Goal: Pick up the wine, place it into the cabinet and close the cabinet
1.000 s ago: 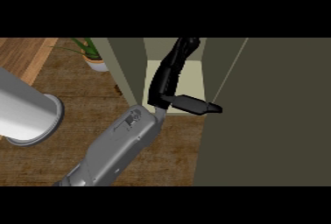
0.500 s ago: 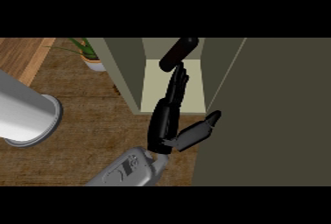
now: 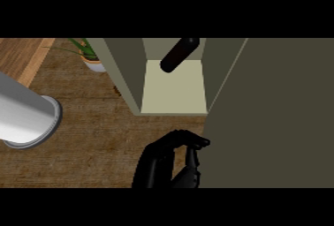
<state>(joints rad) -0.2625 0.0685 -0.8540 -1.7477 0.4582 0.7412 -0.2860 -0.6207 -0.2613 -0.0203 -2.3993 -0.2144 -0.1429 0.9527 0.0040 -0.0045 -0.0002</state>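
Wine bottle (image 3: 179, 55) lying dark and tilted on the pale floor of the cabinet (image 3: 175, 90), toward its back. Open shelf space in front of the bottle, out to the cabinet's front lip. Cabinet door (image 3: 274, 110) swung out on the cabinet's right, its edge running down to the lower border. Left hand (image 3: 171, 161) below the cabinet's front lip, just beside the door edge, fingers curled and holding nothing. Brown wooden floor (image 3: 91, 132) left of the cabinet, bare between cabinet and grey cylinder (image 3: 23, 117). Potted plant (image 3: 88, 55) against the cabinet's left wall.
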